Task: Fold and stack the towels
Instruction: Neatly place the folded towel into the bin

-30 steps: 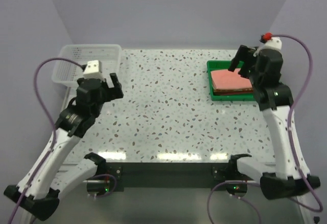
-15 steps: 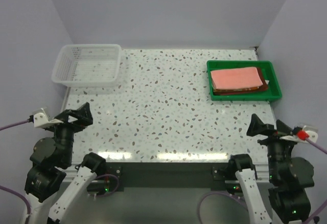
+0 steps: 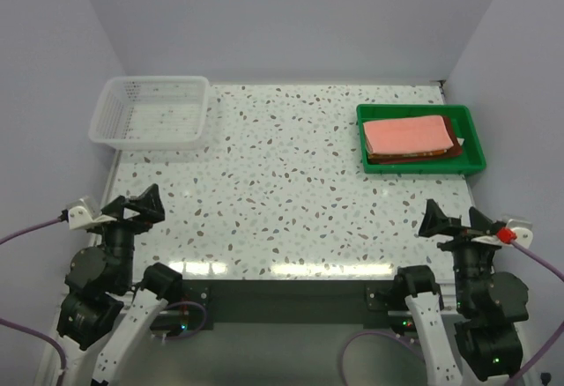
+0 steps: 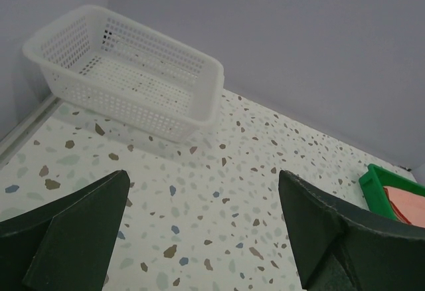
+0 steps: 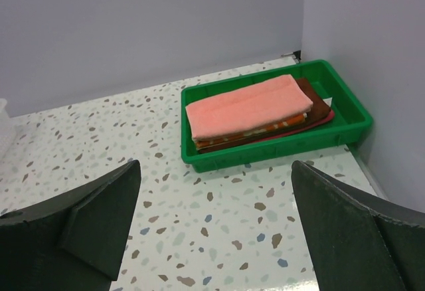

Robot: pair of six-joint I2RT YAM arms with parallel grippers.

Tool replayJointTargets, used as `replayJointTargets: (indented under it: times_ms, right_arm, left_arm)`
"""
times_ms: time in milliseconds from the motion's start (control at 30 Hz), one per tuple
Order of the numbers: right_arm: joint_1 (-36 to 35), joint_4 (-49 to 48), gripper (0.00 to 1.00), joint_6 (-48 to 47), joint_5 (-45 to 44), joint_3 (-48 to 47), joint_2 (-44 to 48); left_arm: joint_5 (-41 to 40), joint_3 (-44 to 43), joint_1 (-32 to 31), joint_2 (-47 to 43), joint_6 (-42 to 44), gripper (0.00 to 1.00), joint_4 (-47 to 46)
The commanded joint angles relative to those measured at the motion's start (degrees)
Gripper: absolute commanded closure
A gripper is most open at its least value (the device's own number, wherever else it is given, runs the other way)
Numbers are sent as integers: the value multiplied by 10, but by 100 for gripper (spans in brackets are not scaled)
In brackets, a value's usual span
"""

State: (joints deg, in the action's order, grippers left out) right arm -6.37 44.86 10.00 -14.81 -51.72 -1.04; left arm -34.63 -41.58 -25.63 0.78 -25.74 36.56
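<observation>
Soft, light towels (image 5: pixel 246 108) lie stacked in a tray (image 5: pixel 265 155) (a folded edge likely grips best); left gripper (image 4: pixel 206 228), right gripper (image 5: pixel 216 228) gape empty.

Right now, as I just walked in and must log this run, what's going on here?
Nothing is being handled. The folded towels lie stacked in the green tray at far right, a salmon pink one on top. The left end effector and right end effector sit open and empty at the near edge. The white mesh basket at far left is empty.
</observation>
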Motion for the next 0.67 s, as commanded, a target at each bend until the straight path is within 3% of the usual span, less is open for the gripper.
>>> replayJointTargets:
  times_ms: [0, 633]
  right_arm:
    - [0, -33, 1, -8, 19, 9, -4]
    - [0, -68, 1, -24, 30, 40, -20]
  left_arm:
    - [-11, 24, 2, -9, 5, 0, -33]
    - [19, 70, 9, -10, 2, 0, -82]
